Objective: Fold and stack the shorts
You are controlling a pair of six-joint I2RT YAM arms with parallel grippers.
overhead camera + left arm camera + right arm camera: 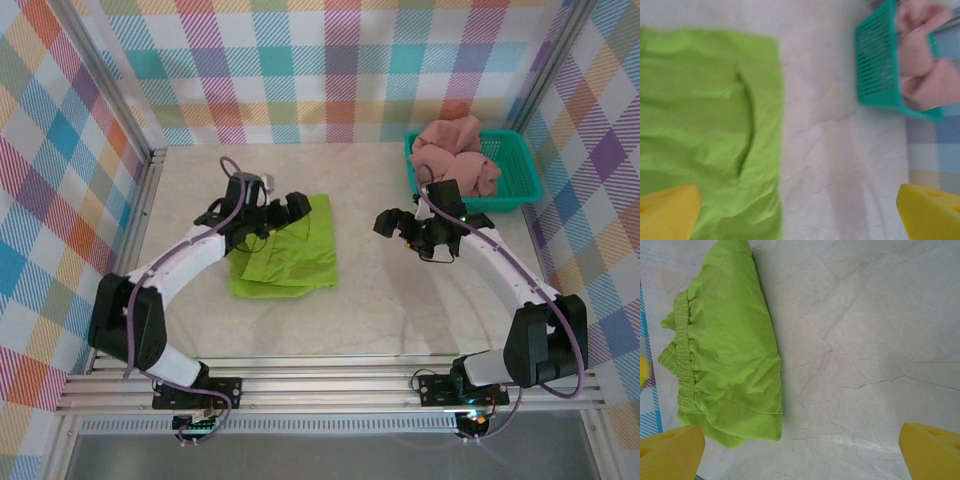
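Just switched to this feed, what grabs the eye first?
The lime green shorts lie folded flat on the table left of centre, the brightest thing there. At the far right, the salmon pink shorts sit heaped in the teal basket. Both tools are open: the left tool over the green pair, the right tool above bare table.

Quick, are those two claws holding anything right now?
Left gripper: open, holding nothing.
Right gripper: open, holding nothing.
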